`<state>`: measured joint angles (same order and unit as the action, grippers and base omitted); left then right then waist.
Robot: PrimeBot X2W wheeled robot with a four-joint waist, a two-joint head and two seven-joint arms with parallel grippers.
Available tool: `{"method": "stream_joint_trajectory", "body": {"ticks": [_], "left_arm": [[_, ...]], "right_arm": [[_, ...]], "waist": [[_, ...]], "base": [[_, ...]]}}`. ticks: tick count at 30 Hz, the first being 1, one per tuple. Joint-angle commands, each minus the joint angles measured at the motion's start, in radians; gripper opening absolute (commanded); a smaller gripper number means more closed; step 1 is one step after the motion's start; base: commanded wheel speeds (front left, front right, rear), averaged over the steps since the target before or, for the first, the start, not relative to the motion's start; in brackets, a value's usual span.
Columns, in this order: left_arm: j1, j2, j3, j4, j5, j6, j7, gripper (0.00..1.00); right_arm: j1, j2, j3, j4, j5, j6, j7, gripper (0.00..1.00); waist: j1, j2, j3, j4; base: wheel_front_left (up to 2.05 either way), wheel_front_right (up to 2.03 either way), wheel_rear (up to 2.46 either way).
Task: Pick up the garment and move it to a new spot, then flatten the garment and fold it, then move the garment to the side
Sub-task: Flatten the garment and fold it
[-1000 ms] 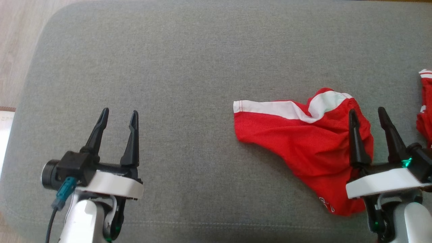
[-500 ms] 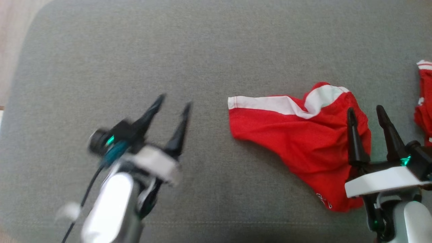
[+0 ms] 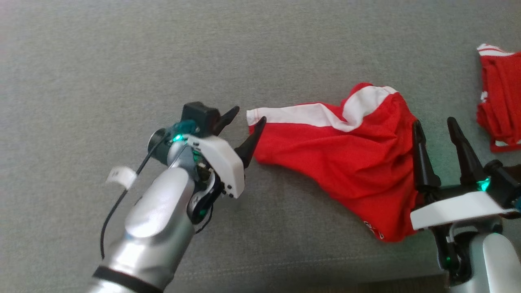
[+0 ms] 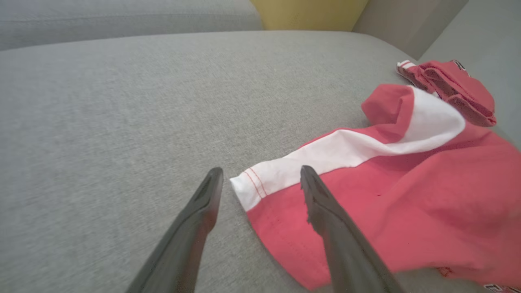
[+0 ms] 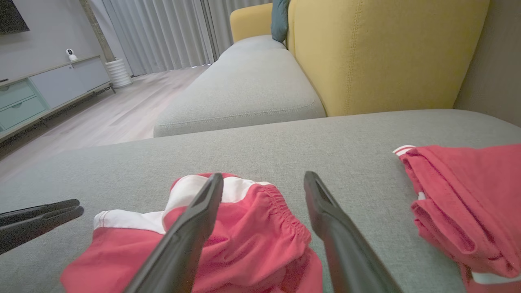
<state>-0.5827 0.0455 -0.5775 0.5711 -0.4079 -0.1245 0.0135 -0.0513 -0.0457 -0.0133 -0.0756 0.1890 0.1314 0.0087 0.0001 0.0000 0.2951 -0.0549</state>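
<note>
Left claw: wide open and holding nothing; its tips are at the near corner of the garment.
Garment: red shorts with a white band, lying crumpled on the grey cushion, stretched from the left claw across to the right claw.
Garment corner: in the left wrist view the white-hemmed corner lies between the left claw's two fingers, with one finger over the red cloth and the other over bare cushion. I cannot tell whether either finger touches the fabric.
Right claw: open and holding nothing, at the gathered elastic end of the garment.
Right claw fingers: in the right wrist view one crosses the red cloth, and the other is over the cushion just beside the waistband.
Second red garment: a folded bundle with white trim, on the outer side of the right claw, apart from the shorts, with bare cushion between them.
Printed lettering: white marks on the garment's hem, to the left of the right claw's base and too small to read.
Beyond the right claw: a yellow backrest, a further grey seat, a wooden floor and pale curtains.
</note>
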Motion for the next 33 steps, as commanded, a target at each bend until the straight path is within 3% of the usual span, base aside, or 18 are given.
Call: {"method": "stream_joint_trajectory", "body": {"ticks": [1,15,16,17,18,19,25,33], "left_arm": [[-0.046,0.005,0.019,-0.016,-0.014,-0.006,0.004,1.0],[-0.157,0.005,-0.102,0.232,-0.159,-0.006,-0.017,1.0],[-0.163,0.005,-0.107,0.242,-0.164,-0.006,-0.027,0.91],[-0.17,0.005,-0.114,0.25,-0.168,-0.006,-0.035,0.66],[-0.176,0.005,-0.123,0.259,-0.171,-0.006,-0.04,0.29],[-0.181,0.005,-0.132,0.269,-0.175,-0.006,-0.041,0.0],[-0.207,0.005,-0.174,0.312,-0.182,-0.006,-0.073,0.0],[-0.225,0.005,-0.225,0.319,-0.197,-0.006,-0.109,0.0]], "right_arm": [[-0.024,-0.005,0.024,-0.028,0.009,-0.001,-0.008,1.0],[-0.028,-0.005,0.03,-0.008,0.026,-0.001,-0.017,1.0],[-0.029,-0.005,0.029,-0.008,0.026,-0.001,-0.018,1.0],[-0.029,-0.005,0.028,-0.008,0.027,-0.001,-0.018,1.0],[-0.029,-0.005,0.027,-0.007,0.027,-0.001,-0.017,1.0],[-0.029,-0.005,0.026,-0.006,0.027,-0.001,-0.015,1.0],[-0.065,-0.012,0.034,0.008,0.012,-0.001,0.069,1.0],[-0.224,-0.145,0.106,0.042,0.062,-0.001,0.288,1.0]], "waist": [[-0.0001,0.0,0.005,-0.009],[-0.0001,0.0,0.018,-0.056],[-0.0001,0.0,0.019,-0.058],[-0.0001,0.0,0.021,-0.059],[-0.0001,0.0,0.022,-0.059],[-0.0001,0.0,0.022,-0.059],[-0.0001,0.0,0.02,-0.054],[-0.0001,0.0,0.037,-0.026]], "base": [[0.0,0.0,0.0],[0.0,0.0,0.0],[0.0,0.0,0.0],[0.0,0.0,0.0],[0.0,0.0,0.0],[0.0,0.0,0.0],[0.0,0.0,0.0],[0.0,0.0,0.0]]}}
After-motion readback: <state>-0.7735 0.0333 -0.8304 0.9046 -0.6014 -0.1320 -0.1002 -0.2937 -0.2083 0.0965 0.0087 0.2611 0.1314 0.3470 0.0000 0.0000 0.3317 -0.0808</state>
